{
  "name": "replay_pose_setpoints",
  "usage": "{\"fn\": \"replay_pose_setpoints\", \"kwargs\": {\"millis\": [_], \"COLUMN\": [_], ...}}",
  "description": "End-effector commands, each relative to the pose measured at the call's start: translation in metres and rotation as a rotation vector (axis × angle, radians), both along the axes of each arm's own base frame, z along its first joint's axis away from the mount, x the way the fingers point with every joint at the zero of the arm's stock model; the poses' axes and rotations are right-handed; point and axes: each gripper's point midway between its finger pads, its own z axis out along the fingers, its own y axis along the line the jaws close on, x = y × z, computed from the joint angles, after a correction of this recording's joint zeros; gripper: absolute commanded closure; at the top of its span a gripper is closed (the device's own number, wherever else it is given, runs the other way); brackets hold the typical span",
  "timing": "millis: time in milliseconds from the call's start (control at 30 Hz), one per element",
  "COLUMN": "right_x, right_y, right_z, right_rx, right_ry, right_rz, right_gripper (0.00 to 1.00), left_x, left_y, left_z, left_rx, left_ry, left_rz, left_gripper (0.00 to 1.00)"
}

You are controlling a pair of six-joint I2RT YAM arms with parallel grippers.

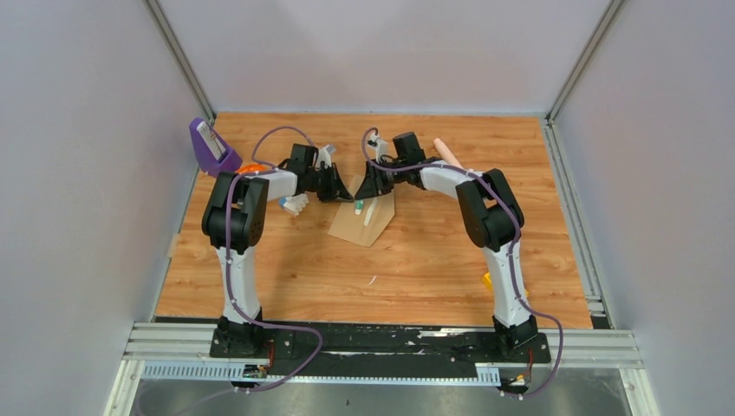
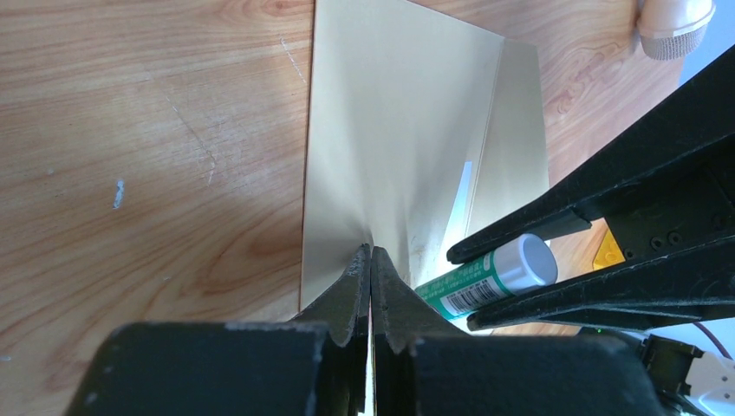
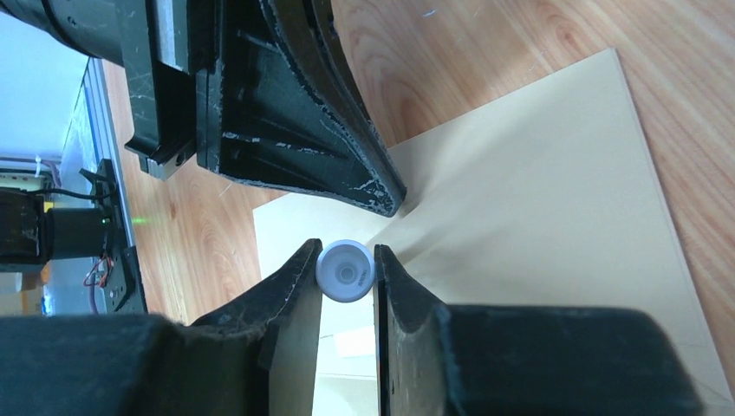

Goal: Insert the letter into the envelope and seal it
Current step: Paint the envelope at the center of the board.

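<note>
Envelope (image 1: 351, 227) pinched by left jaws, glue stick (image 2: 490, 277) in right jaws

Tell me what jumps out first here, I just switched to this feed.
Both arms meet over the tan envelope at the centre of the wooden table: the left gripper is shut on its body, and the right gripper clamps a green-and-white glue stick right beside it. A purple holder stands at the back-left corner.
</note>
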Motion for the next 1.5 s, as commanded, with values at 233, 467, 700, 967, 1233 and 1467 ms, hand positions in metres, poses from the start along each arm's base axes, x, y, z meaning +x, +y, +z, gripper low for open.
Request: {"fn": "replay_pose_setpoints", "kwargs": {"millis": [233,467,700,967,1233,1467], "right_x": [0.008,0.048,0.042,0.027,0.020,-0.015], "right_y": [-0.005,-0.020,-0.019,-0.010,-0.013,0.000], "right_z": [0.051,0.075,0.030,0.002,-0.011,0.012], "right_rx": [0.069,0.074,0.017,-0.014,-0.046,0.036], "right_ry": [-0.030,-0.116,-0.064,-0.013,0.013,0.067], "right_rz": [0.024,-0.060,-0.056,-0.034,-0.034,0.088], "right_gripper": [1.00,1.00,1.00,1.00,1.00,1.00], "left_x": [0.003,0.003,0.002,0.003,0.004,0.004], "left_y": [0.011,0.011,0.010,0.010,0.010,0.010], "left_z": [-0.019,-0.018,-0.019,-0.019,-0.016,-0.016], "left_rx": [0.080,0.077,0.075,0.074,0.074,0.074], "left_ry": [0.006,0.005,0.012,0.013,0.006,0.006], "left_rz": [0.021,0.018,0.017,0.017,0.017,0.014], "left_gripper": [1.00,1.00,1.00,1.00,1.00,1.00]}}
